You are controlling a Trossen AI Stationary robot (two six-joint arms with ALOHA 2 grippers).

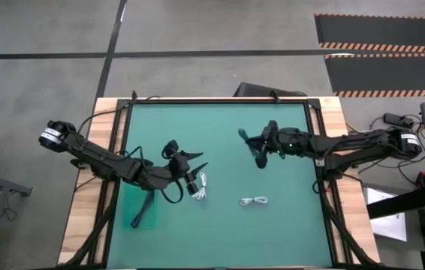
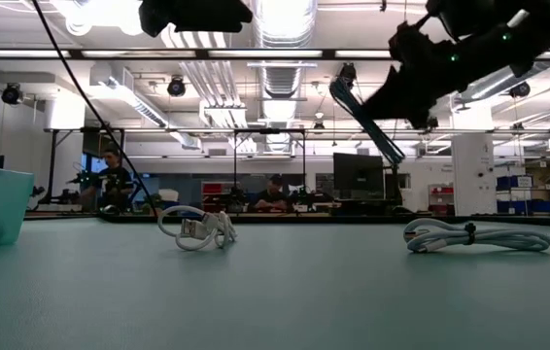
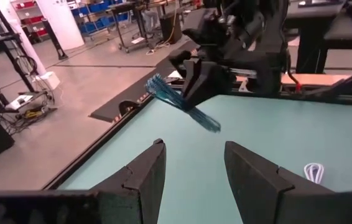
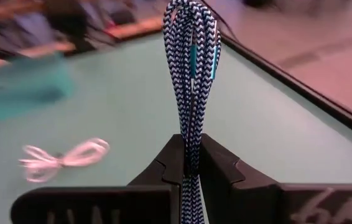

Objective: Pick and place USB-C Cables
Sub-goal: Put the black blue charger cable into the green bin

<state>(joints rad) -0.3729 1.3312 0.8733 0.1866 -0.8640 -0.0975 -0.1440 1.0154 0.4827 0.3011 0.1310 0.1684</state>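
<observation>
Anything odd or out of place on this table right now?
Nothing is spilled or damaged. One oddity: the right gripper is shut on a blue braided cable, held above the mat, while both white cables lie untouched. The left gripper hovers open. A teal bin sits at the mat's left.

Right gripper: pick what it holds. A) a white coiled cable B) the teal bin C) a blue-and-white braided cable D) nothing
C: the right gripper is shut on a blue-and-white braided cable, raised above the table, while both white cables lie on the mat.
</observation>
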